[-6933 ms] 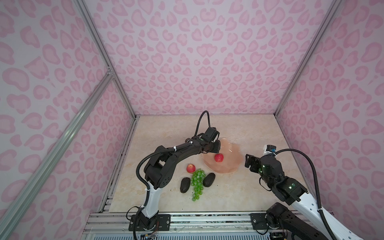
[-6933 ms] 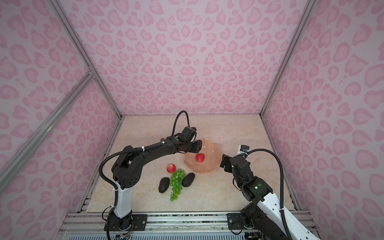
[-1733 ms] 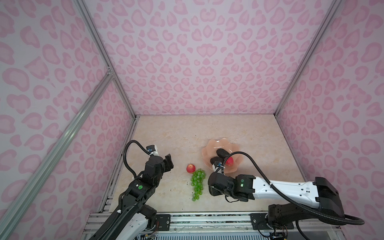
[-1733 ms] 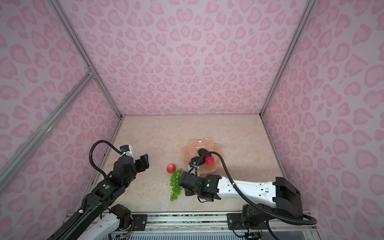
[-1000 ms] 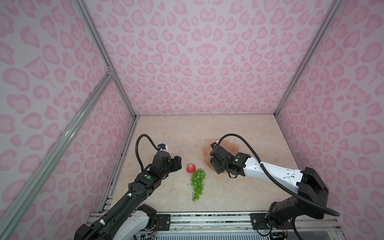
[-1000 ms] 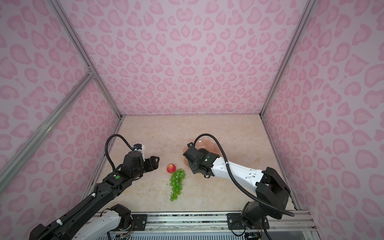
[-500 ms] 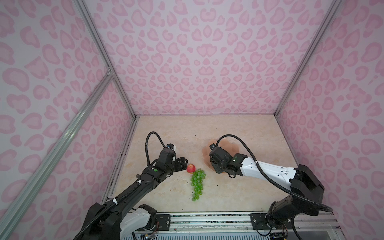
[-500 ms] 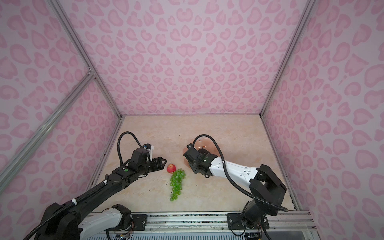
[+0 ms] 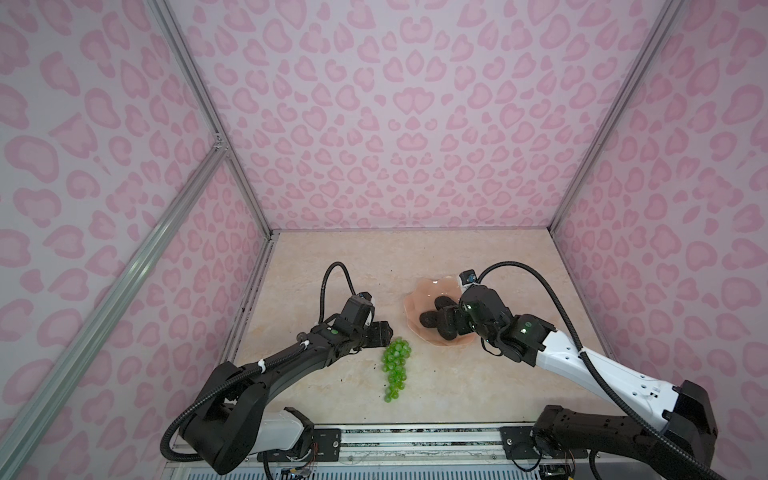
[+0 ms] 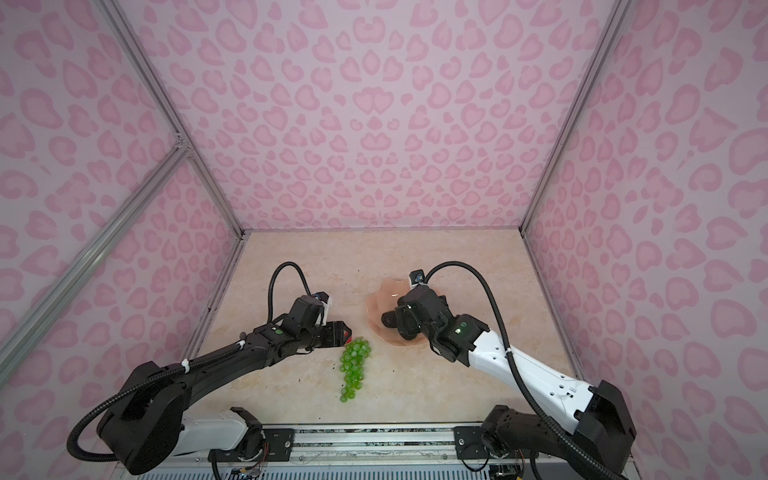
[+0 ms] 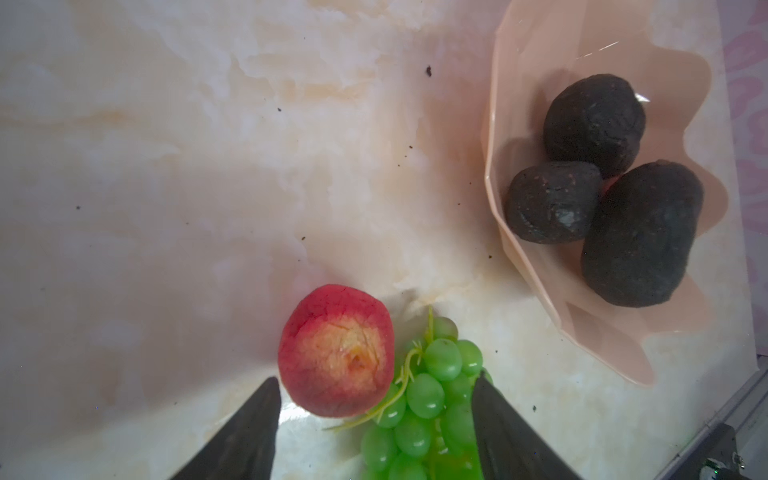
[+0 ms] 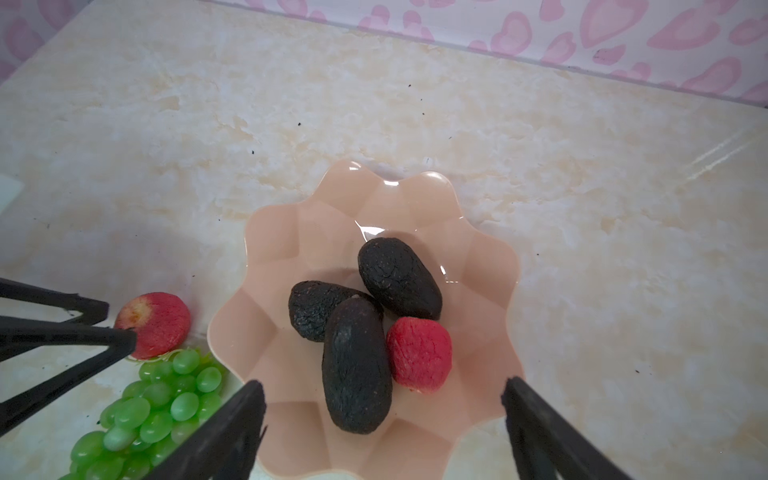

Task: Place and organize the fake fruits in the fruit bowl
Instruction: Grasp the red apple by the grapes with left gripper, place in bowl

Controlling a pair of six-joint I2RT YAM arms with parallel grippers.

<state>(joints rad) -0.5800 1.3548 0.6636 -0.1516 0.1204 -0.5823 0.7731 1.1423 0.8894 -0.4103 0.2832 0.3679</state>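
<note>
In both top views: left gripper [image 9: 388,333] sits low on the table [image 9: 457,374], at the stem end of the grapes [image 9: 397,365]. The bunch's long axis runs toward the near edge. Right gripper [image 9: 451,322] hangs over the fruit bowl [image 9: 415,291].

Left wrist: jaws apart, nothing held. The loose red fruit [image 11: 336,351] lies just ahead of the tips, touching the grapes. Left arm is nearer.

Right wrist: jaws wide, empty. Three avocados [image 12: 357,365] and a second red fruit [image 12: 419,359] are in the bowl. Its rim away from this gripper is bare.
</note>
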